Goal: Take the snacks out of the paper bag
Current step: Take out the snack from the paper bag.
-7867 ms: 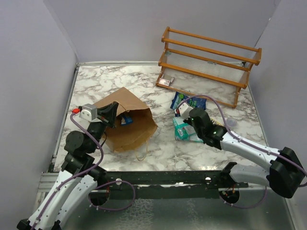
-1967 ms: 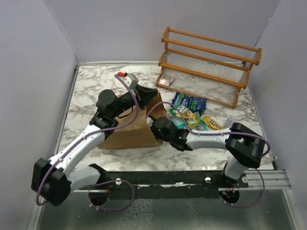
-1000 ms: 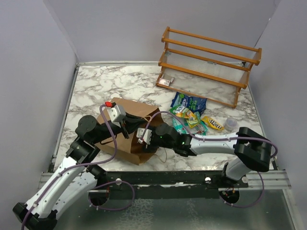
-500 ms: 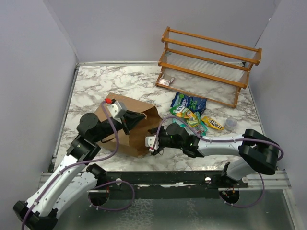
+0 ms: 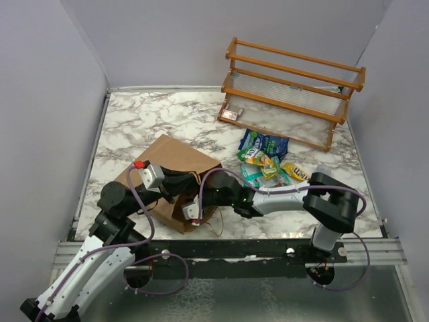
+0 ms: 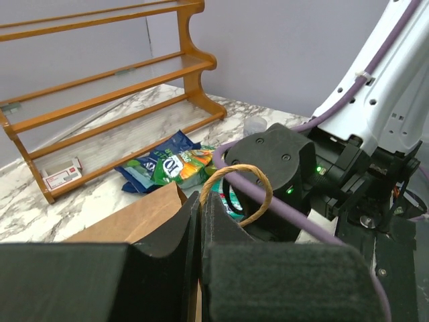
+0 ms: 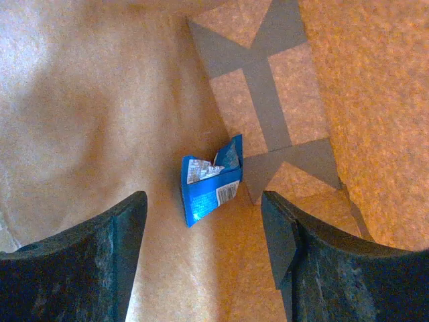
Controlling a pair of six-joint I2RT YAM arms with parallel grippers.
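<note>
The left pincer [image 6: 200, 201] is pinching the twine handle of the brown, creased bag [image 5: 167, 161]. Inside the bag, the right pincer [image 7: 202, 201] is spread wide around a small blue packet [image 7: 209, 181]. More shiny snacks [image 5: 268, 161] lie on the marble table [image 5: 134, 121], between grey walls [image 5: 53, 100]. The bag has slid nearer than before.

Brown paper bag [image 7: 100, 100] interior, blue snack packet [image 7: 211, 181] at bottom fold, spread right claw [image 7: 208, 258] fingers flanking it

My left arm [image 5: 94, 258], lower left of the overhead view, is white shell with black joints and a purple cable [image 5: 139, 201]; my right arm [image 5: 285, 199] matches. My fingers [image 7: 67, 261] are matte black.
</note>
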